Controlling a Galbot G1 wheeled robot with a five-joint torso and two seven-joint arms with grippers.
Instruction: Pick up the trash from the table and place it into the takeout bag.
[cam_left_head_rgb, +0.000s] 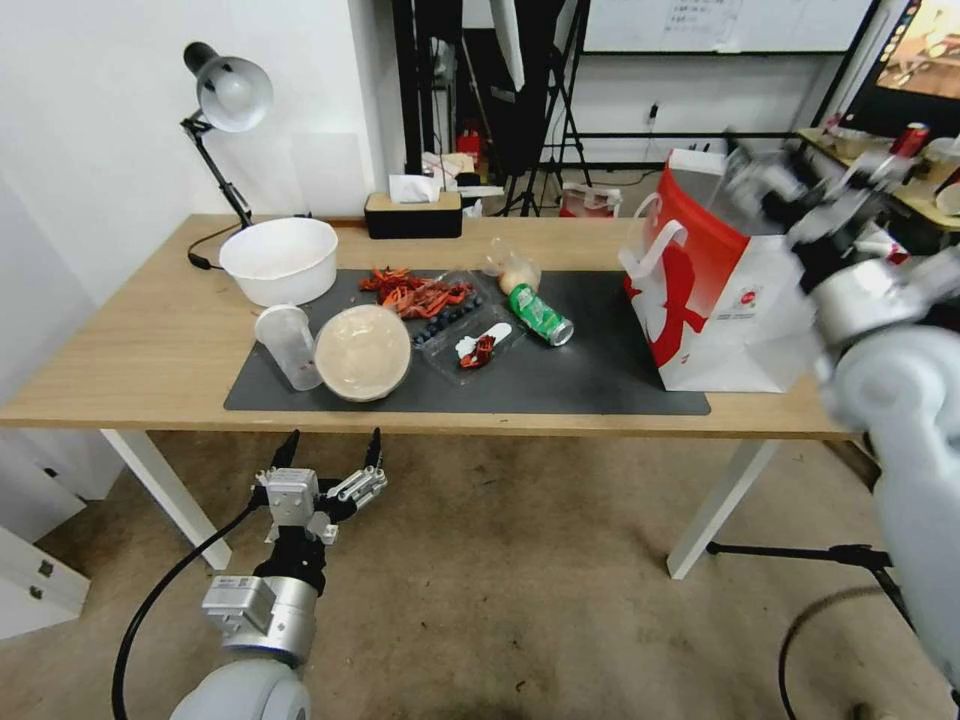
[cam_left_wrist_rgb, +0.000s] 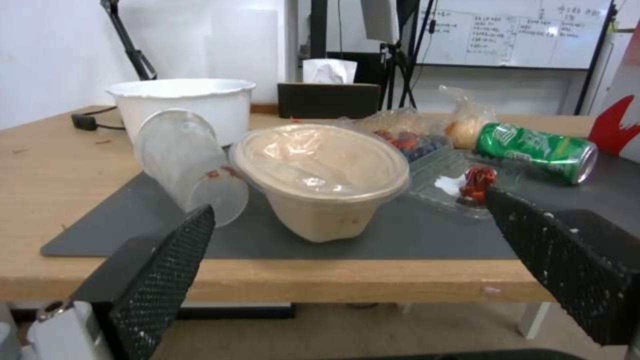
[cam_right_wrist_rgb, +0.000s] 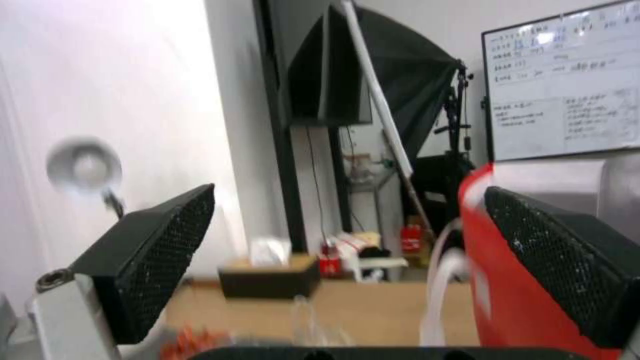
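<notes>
the trash sits spread on the dark mat (cam_left_head_rgb: 600, 370) of the table (cam_left_head_rgb: 130, 350): a beige lidded bowl (cam_left_head_rgb: 362, 352) tipped toward the near edge, a clear cup (cam_left_head_rgb: 286, 345) lying on its side and touching the bowl, red crayfish shells (cam_left_head_rgb: 415, 290) behind the bowl, a clear tray (cam_left_head_rgb: 470, 345) with a red scrap in it, and a green can (cam_left_head_rgb: 540, 314) lying on its side beyond the tray. a white tub (cam_left_head_rgb: 279, 259) stands behind the cup.

the left gripper (cam_left_head_rgb: 330, 452) hangs above table height and in front of the table edge, fingers spread wide and holding nothing; past its fingertips, in the left wrist view, the bowl (cam_left_wrist_rgb: 320, 175) lies straight ahead between them, the cup (cam_left_wrist_rgb: 183, 162) toward one finger and the can (cam_left_wrist_rgb: 540, 150) toward the other.

the takeout bag (cam_left_head_rgb: 720, 290) stands upright at the right end of the mat. the right gripper (cam_right_wrist_rgb: 347, 270) is raised beside the bag's open top, fingers wide apart and empty, with the bag's red wall (cam_right_wrist_rgb: 507, 280) just beside one finger.
</notes>
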